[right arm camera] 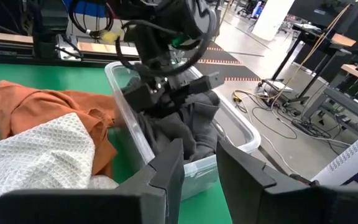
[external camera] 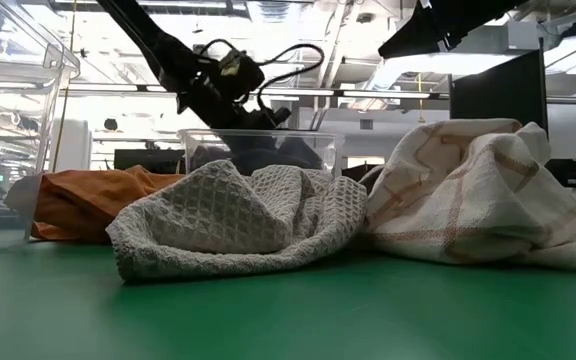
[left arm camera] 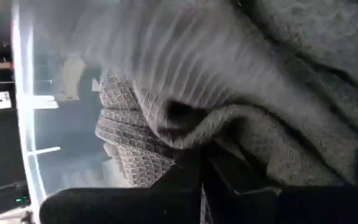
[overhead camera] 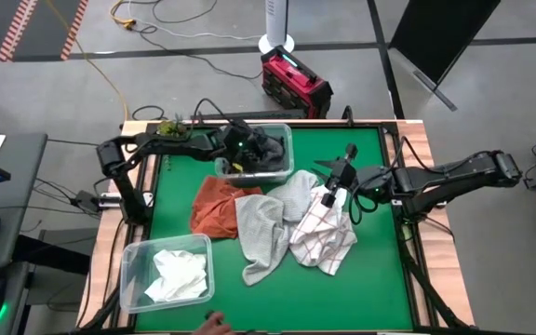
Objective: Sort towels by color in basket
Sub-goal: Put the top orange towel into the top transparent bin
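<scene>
A: Left tool [overhead camera: 249, 154]?
B: Clenched, down in the clear bin [overhead camera: 282, 169] among the dark grey towels [right arm camera: 191, 127]; the rest, but for the white one in the other bin, lie heaped on the green counter [overhead camera: 380, 279].
A: Right tool [overhead camera: 335, 186]?
B: Above the red-grid towel [overhead camera: 324, 233]; fingers parted, empty.

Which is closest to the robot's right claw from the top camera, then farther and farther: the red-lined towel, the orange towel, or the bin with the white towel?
From the right gripper:
1. Red-lined towel, just beneath and in front of it.
2. Orange towel, at mid-table, toward the left arm.
3. Bin with the white towel, at the far front-left corner.
</scene>
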Motion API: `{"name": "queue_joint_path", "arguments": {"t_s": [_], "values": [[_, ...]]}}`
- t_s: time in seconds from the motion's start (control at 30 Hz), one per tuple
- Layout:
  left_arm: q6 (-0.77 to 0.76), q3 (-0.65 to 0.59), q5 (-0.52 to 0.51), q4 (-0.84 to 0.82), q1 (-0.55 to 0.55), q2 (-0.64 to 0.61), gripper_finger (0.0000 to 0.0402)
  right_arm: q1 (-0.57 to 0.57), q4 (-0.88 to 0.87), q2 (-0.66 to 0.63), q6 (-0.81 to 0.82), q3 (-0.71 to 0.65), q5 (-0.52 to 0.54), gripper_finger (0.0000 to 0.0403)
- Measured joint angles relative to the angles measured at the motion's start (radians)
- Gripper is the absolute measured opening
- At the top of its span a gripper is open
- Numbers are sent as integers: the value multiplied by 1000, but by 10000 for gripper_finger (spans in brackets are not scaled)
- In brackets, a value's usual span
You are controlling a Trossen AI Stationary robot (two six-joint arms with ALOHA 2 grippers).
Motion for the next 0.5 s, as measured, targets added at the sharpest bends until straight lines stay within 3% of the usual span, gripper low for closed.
{"name": "queue_joint_path", "arguments": {"t_s": [0.33,0.5], "values": [[54,82,-40,82,-26,-100,0,-1,-12,0,1,0,0,127],[-69,88,-35,128,-30,-172,0,-1,-14,0,2,0,0,127]]}}
